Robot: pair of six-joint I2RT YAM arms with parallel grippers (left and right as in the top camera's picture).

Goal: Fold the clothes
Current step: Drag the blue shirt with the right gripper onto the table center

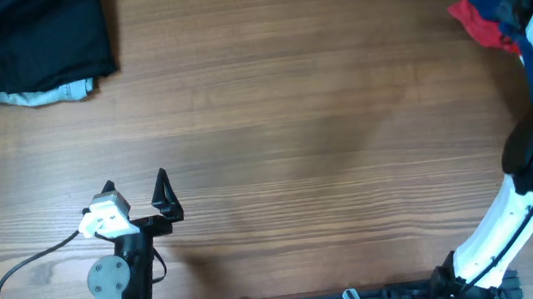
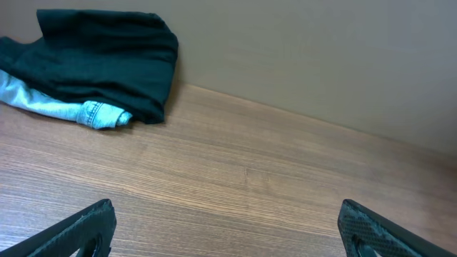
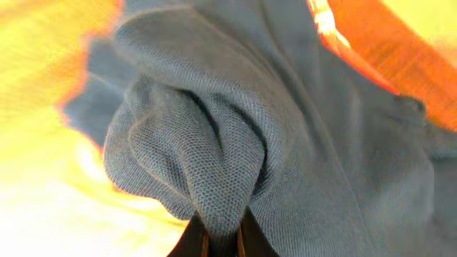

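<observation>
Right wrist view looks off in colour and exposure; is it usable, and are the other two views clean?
Right wrist: background blown out yellow-orange and smeared, yet the blue shirt weave is sharp where the right gripper pinches it. Overhead: even light, faint shadows on the table, no glare. Left wrist: sharp, evenly lit, black garment in focus.

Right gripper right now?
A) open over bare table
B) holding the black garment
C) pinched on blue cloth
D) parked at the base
C: the right wrist view shows the right gripper with its jaws closed on a bunched fold of blue cloth, and overhead that arm reaches to the far right corner of the table.
</observation>
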